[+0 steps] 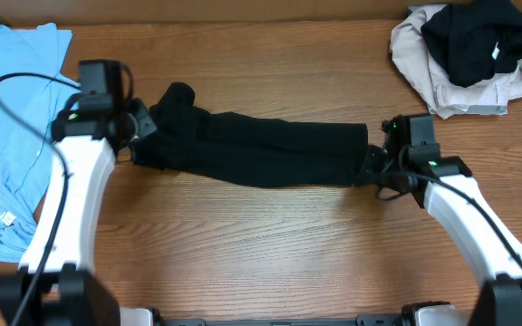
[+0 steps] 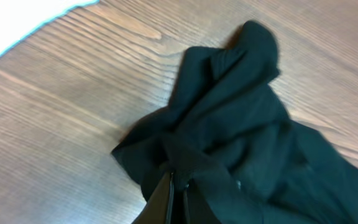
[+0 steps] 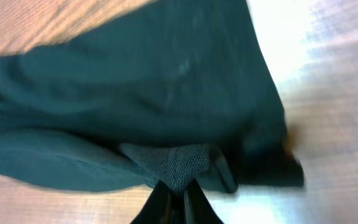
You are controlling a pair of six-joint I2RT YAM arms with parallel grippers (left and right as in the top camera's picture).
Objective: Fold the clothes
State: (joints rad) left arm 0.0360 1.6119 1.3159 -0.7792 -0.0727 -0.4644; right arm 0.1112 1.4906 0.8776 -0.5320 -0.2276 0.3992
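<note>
The black garment [image 1: 261,148] lies stretched as a long narrow band across the middle of the table. My left gripper [image 1: 139,136] is shut on its left end, where the cloth bunches up; in the left wrist view the fingers [image 2: 178,186] pinch a fold of the black cloth [image 2: 241,137]. My right gripper [image 1: 376,163] is shut on the right end; in the right wrist view the fingers [image 3: 178,190] pinch a mesh fold of the garment [image 3: 135,93]. The tag and label are hidden.
A light blue shirt [image 1: 12,136] lies flat at the left edge. A heap of beige cloth [image 1: 442,77] with another black piece [image 1: 474,41] on it sits at the back right corner. Bare wooden table [image 1: 270,244] lies in front.
</note>
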